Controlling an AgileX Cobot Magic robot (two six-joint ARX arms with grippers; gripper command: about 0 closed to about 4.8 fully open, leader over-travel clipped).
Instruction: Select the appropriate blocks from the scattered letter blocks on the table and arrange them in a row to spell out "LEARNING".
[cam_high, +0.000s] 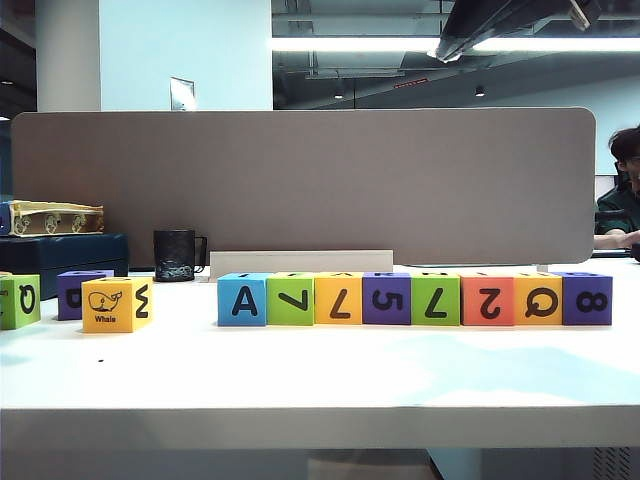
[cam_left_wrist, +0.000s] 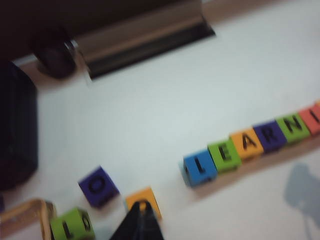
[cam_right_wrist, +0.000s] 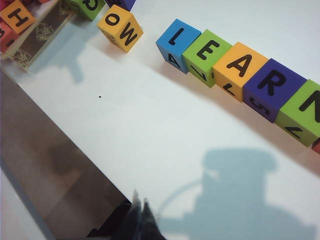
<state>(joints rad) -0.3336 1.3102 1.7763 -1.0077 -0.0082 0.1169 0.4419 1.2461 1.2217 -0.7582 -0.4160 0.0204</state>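
We've got the row (cam_high: 414, 299) sitting on the surface (cam_high: 320, 375), our left gripper (cam_left_wrist: 140, 222) and right gripper (cam_right_wrist: 140, 217) pinched together, holding nothing.

Eight letter blocks (cam_high: 414, 298) are counted in a touching row on the table (cam_high: 320, 385); three loose blocks (cam_high: 116, 304) at left; one black mug (cam_high: 176, 255).

White table (cam_high: 320, 385) has eight letter blocks (cam_high: 413, 299) in a touching row, three loose blocks (cam_high: 117, 304) left, black mug (cam_high: 175, 255) behind.
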